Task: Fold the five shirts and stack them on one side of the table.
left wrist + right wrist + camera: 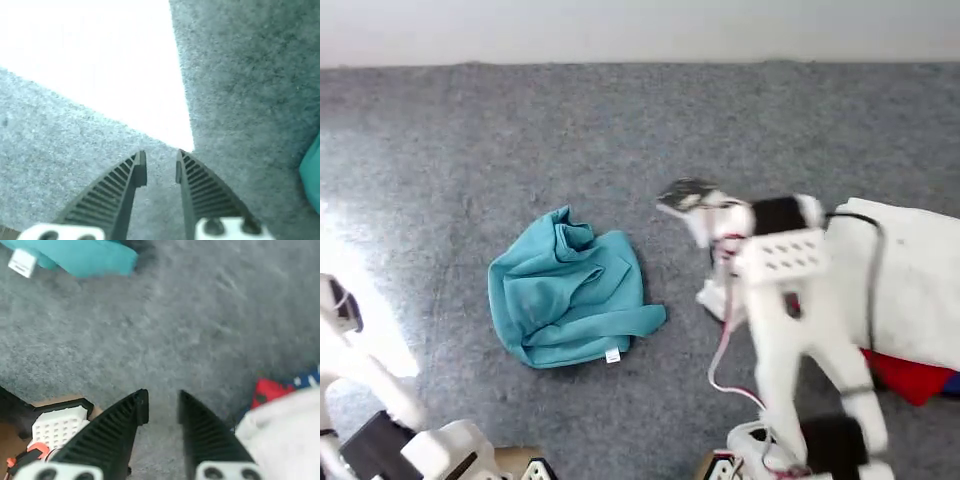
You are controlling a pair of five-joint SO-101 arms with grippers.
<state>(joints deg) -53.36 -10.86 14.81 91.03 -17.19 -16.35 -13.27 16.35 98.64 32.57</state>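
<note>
A crumpled teal shirt [570,292] lies on the grey mat left of centre; its edge with a white tag [75,257] appears in the right wrist view. At the right side lies a stack with a white shirt [910,280] on top, a red one [905,375] under it and a blue edge [952,383]. My right gripper [163,407] hovers over bare mat between the teal shirt and the stack, fingers slightly apart and holding nothing. My left gripper [161,167] is at the near left over the mat, also slightly open and empty.
A bright sunlit patch [95,65] covers the mat at the left edge. The right arm's base and cables [790,440] stand at the front edge, the left arm's base [430,450] at the front left. A pale wall borders the far side.
</note>
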